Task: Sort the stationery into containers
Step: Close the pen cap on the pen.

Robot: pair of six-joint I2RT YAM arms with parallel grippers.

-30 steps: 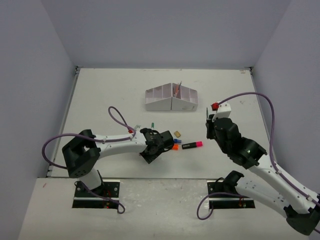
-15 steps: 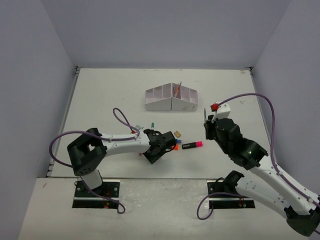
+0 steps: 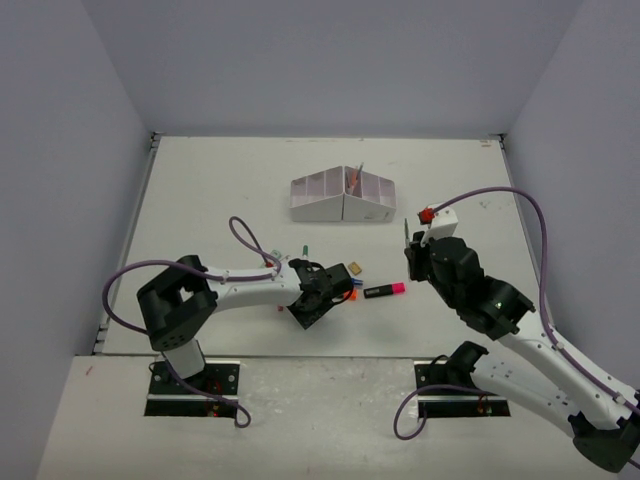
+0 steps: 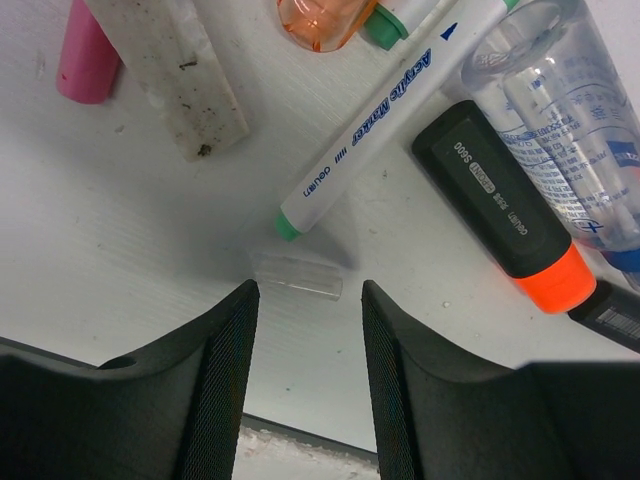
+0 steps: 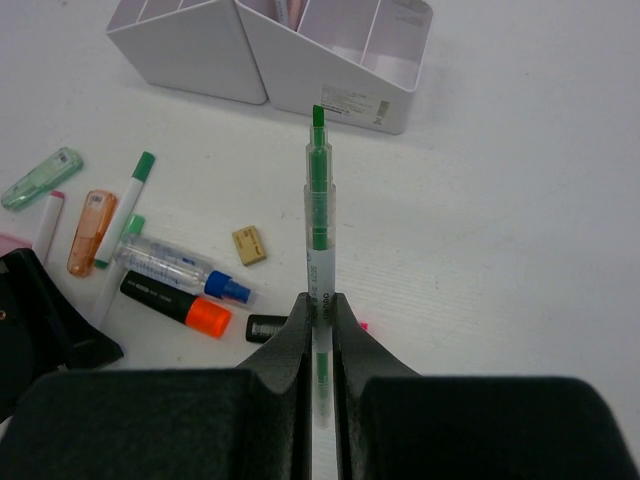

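Over the stationery pile [image 4: 390, 130], left fingers [image 4: 215, 380] apart, nudged slightly right, right fingers [image 5: 283, 365] clamped on green pen [image 5: 318, 200], shifted left.

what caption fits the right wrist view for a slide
Right gripper clamps a green pen pointing toward the white organiser.

Left wrist: pink piece [image 4: 85, 55] cut at top, clear tube [image 4: 560, 130] at right | Right wrist: organiser box [image 5: 290, 80] cropped at top, green pen [image 5: 318, 200] rear hidden in right gripper [image 5: 318, 305]

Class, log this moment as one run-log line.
left claw: open, near clear cap | right claw: shut on green pen
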